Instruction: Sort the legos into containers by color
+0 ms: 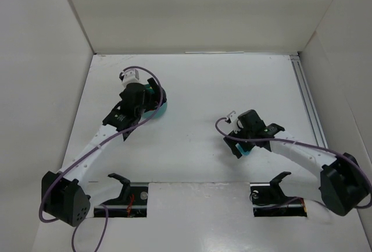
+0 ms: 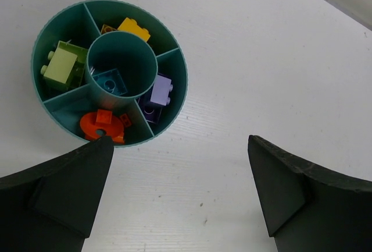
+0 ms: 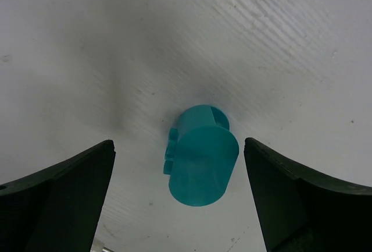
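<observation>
Three white walls (image 1: 197, 7) box in a white desk (image 1: 203, 89), and a metal rail (image 1: 305, 100) runs near to far along its right edge. On the left, toward the far side, stands the round teal dish (image 2: 65, 26). The left end effector (image 2: 180, 144) hangs over it released, fingers wide and empty. The dish's compartments hold a pale green piece (image 2: 61, 66), a yellow piece (image 2: 135, 29), lilac pieces (image 2: 158, 92) and orange pieces (image 2: 102, 125). A teal brick (image 2: 110, 81) sits in the central ring (image 2: 125, 42). Right of centre, a teal cylinder (image 3: 200, 159) lies on the desk between the spread fingers of the released right end effector (image 3: 178, 144), apart from both.
</observation>
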You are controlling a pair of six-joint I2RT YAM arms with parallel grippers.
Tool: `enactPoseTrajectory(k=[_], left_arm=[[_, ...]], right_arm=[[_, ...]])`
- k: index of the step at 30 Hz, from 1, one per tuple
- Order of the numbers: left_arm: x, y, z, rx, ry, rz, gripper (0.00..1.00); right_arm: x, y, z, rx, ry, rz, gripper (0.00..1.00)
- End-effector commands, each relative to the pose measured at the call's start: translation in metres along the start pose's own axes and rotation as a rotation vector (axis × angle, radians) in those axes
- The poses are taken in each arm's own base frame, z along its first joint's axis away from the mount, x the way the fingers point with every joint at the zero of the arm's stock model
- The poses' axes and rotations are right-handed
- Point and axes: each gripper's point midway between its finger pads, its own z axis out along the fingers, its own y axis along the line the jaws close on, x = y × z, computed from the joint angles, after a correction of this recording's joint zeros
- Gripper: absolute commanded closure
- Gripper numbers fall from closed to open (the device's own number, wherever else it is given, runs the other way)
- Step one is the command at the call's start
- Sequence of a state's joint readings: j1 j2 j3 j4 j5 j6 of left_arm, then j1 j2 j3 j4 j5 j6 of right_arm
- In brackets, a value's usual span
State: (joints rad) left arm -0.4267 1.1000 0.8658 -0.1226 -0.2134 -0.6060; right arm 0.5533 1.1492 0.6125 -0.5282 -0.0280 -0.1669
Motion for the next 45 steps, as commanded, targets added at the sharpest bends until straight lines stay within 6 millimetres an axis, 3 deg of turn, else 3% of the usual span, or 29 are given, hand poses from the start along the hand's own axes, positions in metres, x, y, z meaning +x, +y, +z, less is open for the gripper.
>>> enactPoseTrajectory(k=[1,5,6,9,13,15,16,18,19,22,23,24,25,28,29,30,31,33,35,37,38,41,44,45], left_arm=[[-0.009,-0.009,-0.009,0.050,-0.042,-0.005,0.00],[-0.007,-0.007,-0.010,0.049,-0.041,-0.005,0.00],[-0.004,-0.005,-0.009,0.044,-0.034,-0.003,0.00],[0.000,-0.001,-0.009,0.031,-0.018,0.003,0.00],[0.009,0.006,-0.007,0.007,-0.005,-0.012,0.00],[0.010,0.012,-0.009,-0.011,-0.017,-0.044,0.00],[0.020,0.021,-0.007,-0.043,-0.001,-0.056,0.00],[0.024,0.029,-0.011,-0.061,0.007,-0.093,0.00],[0.027,0.033,-0.015,-0.063,0.009,-0.107,0.00],[0.026,0.049,-0.024,-0.109,-0.002,-0.138,0.00],[0.017,0.054,-0.031,-0.137,-0.045,-0.213,0.00],[0.014,0.059,-0.036,-0.161,-0.066,-0.243,0.00],[0.008,0.063,-0.044,-0.186,-0.091,-0.268,0.00],[-0.010,0.052,-0.066,-0.099,-0.160,-0.368,0.00],[-0.012,0.051,-0.071,-0.082,-0.175,-0.395,0.00],[-0.015,0.051,-0.080,-0.046,-0.206,-0.419,0.00],[-0.017,0.051,-0.083,-0.026,-0.226,-0.415,0.00],[-0.026,0.053,-0.097,0.010,-0.291,-0.452,0.00],[-0.028,0.058,-0.104,0.011,-0.318,-0.460,0.00],[-0.031,0.058,-0.112,0.032,-0.335,-0.478,0.00],[-0.031,0.058,-0.112,0.032,-0.336,-0.478,0.00],[-0.026,0.061,-0.110,0.027,-0.331,-0.476,0.00],[-0.024,0.061,-0.105,0.013,-0.319,-0.470,0.00],[-0.023,0.060,-0.105,0.020,-0.313,-0.469,0.00]], right_arm=[[-0.004,-0.007,0.004,0.065,0.025,0.057,0.04],[-0.006,-0.005,0.013,0.060,0.029,0.059,0.23],[-0.013,-0.005,0.013,0.061,0.009,0.068,0.34],[-0.025,-0.003,0.009,0.063,-0.019,0.050,0.51],[-0.050,0.008,0.005,0.044,-0.096,-0.020,0.62],[-0.073,0.018,0.001,-0.012,-0.183,-0.075,0.63],[-0.102,0.021,-0.003,-0.030,-0.288,-0.103,0.63],[-0.141,0.034,-0.012,-0.098,-0.428,-0.191,0.65],[-0.172,0.039,-0.021,-0.109,-0.547,-0.230,0.65],[-0.238,0.055,-0.042,-0.144,-0.727,-0.343,0.66],[-0.277,0.063,-0.065,-0.130,-0.856,-0.378,0.66],[-0.290,0.066,-0.053,-0.142,-0.863,-0.395,0.66],[-0.304,0.078,-0.056,-0.183,-0.902,-0.420,0.66],[-0.356,0.091,-0.051,-0.233,-1.005,-0.451,0.66],[-0.365,0.105,-0.053,-0.304,-1.042,-0.477,0.66],[-0.391,0.116,-0.073,-0.325,-1.134,-0.500,0.66],[-0.397,0.121,-0.056,-0.351,-1.127,-0.500,0.66],[-0.413,0.143,-0.056,-0.379,-1.165,-0.515,0.66],[-0.434,0.152,-0.048,-0.397,-1.186,-0.520,0.66],[-0.452,0.170,-0.060,-0.430,-1.258,-0.528,0.65],[-0.454,0.173,-0.044,-0.440,-1.250,-0.532,0.65],[-0.467,0.189,-0.034,-0.470,-1.263,-0.524,0.63],[-0.477,0.191,-0.031,-0.473,-1.283,-0.517,0.63],[-0.475,0.191,-0.017,-0.467,-1.262,-0.508,0.62]])
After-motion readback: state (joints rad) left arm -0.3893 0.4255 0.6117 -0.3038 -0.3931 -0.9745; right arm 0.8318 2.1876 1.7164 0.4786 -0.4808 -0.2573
